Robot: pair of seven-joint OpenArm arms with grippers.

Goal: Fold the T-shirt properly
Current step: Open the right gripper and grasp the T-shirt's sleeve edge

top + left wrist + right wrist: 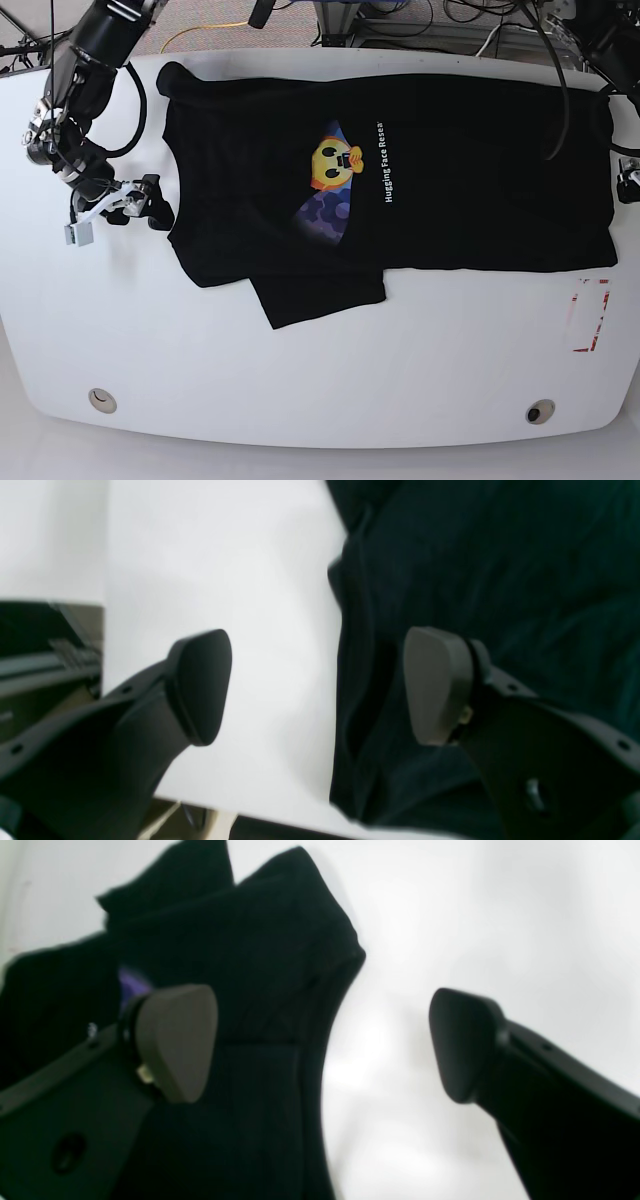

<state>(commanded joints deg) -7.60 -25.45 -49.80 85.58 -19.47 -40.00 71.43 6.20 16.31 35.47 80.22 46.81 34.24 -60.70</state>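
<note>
Shows matt, soft black cloth in the T-shirt (470, 170) across the middle of the base view, finely creased along the edges. Carries a flat, smooth-looking yellow and purple print (328, 185) at centre. Looks smooth and white, with a low sheen, on the desk (200, 380) beneath. Has a metallic look in the round fittings (102, 400) at lower left and lower right. Appears dark grey, smooth and matt, like plastic or rubber, on the left gripper (317, 685) and right gripper (322, 1045) in the wrist views.
</note>
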